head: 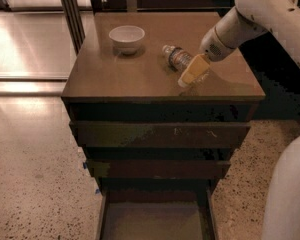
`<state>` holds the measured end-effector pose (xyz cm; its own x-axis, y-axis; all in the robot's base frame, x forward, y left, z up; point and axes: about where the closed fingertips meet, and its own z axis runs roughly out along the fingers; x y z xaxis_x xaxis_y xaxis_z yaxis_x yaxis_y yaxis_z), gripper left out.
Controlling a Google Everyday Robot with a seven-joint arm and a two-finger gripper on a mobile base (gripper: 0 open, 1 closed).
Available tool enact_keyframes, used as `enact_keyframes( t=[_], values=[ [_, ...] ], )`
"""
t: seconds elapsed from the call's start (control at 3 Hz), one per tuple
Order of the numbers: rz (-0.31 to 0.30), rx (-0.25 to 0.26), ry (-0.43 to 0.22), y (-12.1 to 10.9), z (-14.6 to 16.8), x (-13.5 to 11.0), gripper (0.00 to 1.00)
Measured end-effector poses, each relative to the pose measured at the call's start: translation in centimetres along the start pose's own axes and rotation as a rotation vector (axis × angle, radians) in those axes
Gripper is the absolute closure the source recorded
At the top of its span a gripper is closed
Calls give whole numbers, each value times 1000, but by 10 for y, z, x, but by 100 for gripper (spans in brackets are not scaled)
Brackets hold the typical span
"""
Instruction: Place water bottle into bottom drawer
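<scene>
The water bottle [175, 57] lies on its side on the brown cabinet top [115, 71], right of centre, with its cap end pointing back left. My gripper [191, 73], with yellowish fingers, hangs from the white arm that comes in from the upper right. It is over the bottle's near right end and hides that part. The bottom drawer [152, 219] is pulled out at the foot of the cabinet, and its flat greyish-brown floor shows with nothing on it.
A white bowl [126, 37] stands at the back left of the cabinet top. Two shut drawers [160, 134] sit above the bottom one. A dark post [70, 11] rises behind the cabinet's left corner. Speckled floor lies on both sides. A white part of the robot [290, 194] fills the lower right.
</scene>
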<state>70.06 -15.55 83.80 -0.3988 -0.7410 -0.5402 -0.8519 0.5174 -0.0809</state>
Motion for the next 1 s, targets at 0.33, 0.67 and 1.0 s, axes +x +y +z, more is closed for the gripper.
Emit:
enact_keyframes(
  t=[0.33, 0.67, 1.0],
  values=[
    [29, 23, 71, -16, 23, 0, 0],
    [31, 25, 75, -17, 25, 0, 19],
    [31, 25, 75, -17, 25, 0, 42]
  ],
)
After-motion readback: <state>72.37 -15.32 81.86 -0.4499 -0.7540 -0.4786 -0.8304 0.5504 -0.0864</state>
